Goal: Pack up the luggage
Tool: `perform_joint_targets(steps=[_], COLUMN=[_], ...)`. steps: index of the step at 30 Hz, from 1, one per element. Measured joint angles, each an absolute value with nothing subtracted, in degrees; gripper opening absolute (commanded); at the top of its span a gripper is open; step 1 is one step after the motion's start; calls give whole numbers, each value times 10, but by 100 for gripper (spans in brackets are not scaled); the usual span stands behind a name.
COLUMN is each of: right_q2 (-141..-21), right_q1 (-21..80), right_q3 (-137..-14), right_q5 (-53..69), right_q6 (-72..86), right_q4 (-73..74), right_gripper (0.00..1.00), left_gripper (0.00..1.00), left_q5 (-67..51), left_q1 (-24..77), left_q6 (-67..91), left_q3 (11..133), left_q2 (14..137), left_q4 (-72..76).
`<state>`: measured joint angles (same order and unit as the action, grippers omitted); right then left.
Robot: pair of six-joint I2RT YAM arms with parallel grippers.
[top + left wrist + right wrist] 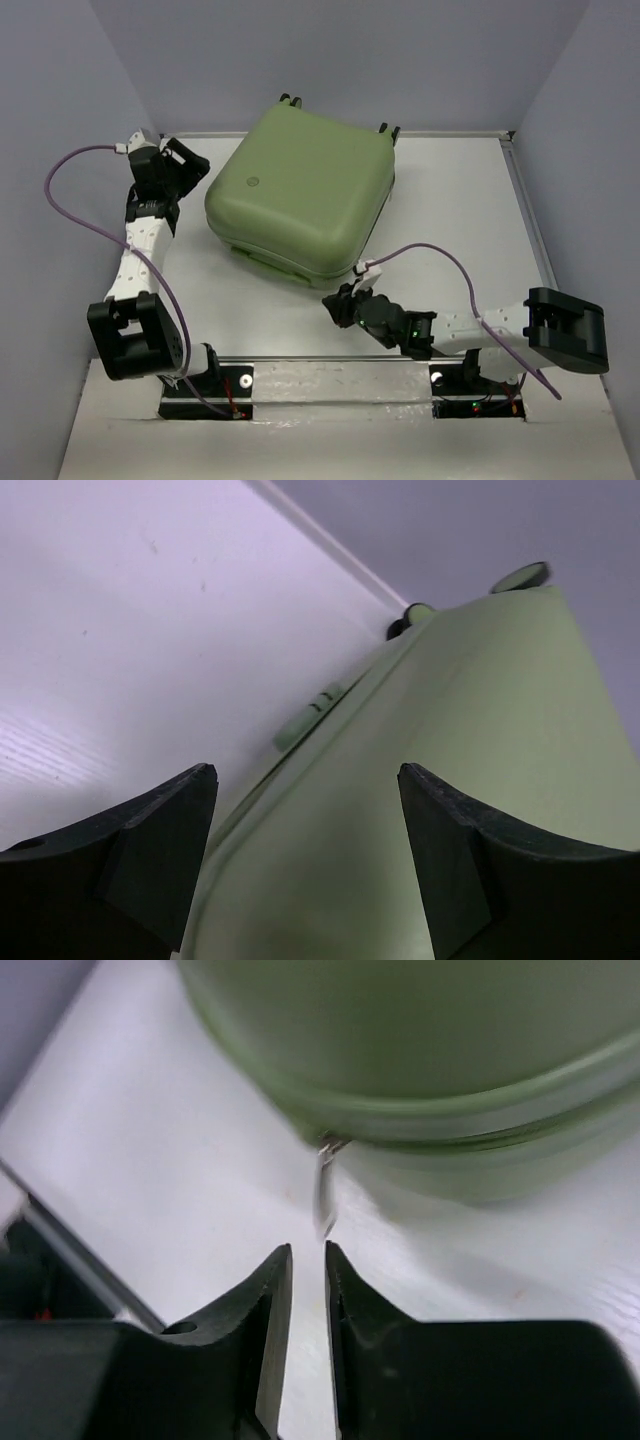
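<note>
The luggage [300, 185] is a pale sage-green hard-shell suitcase lying flat and closed on the white table, its black wheels [388, 128] at the far side. My left gripper [193, 165] is open at the suitcase's left corner. In the left wrist view the shell [480, 780] fills the space between and beyond the gripper's [305, 770] spread fingers. My right gripper [338, 305] is at the near corner, low over the table. In the right wrist view its jaws [308, 1248] are empty with a narrow gap. A small metal zipper pull [325, 1195] hangs from the seam just past the tips.
Grey walls enclose the table [460, 210] on the left, back and right. A purple cable [60, 200] loops off the left arm and another [470, 280] off the right arm. A green side tab [310, 712] sits on the suitcase edge.
</note>
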<state>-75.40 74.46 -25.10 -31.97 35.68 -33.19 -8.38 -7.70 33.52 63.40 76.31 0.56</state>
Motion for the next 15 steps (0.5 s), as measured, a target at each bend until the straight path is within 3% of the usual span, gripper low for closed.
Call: perform_joint_targets(steps=[2, 7, 9, 10, 11, 12, 15], right_q2=[-763, -737, -703, -668, -646, -612, -568], right_q1=[748, 745, 728, 709, 693, 664, 579], right_q3=[-271, -291, -288, -287, -287, -285, -284], right_q5=[-307, -303, -302, -304, -304, -301, -290], right_q6=[364, 376, 382, 387, 393, 396, 406], right_q4=[-282, -148, -111, -89, -74, -56, -39], right_gripper=[79, 78, 69, 57, 39, 10, 7], left_gripper=[85, 86, 87, 87, 87, 87, 85], left_q5=[-91, -122, -130, -133, -135, -135, -129], left_q1=[-92, -98, -98, -98, -98, -97, -91], left_q6=[340, 348, 355, 357, 358, 359, 360], left_q3=[625, 628, 629, 630, 630, 630, 632], left_q2=[789, 861, 881, 888, 891, 894, 903], left_q4=[5, 10, 20, 25, 28, 32, 46])
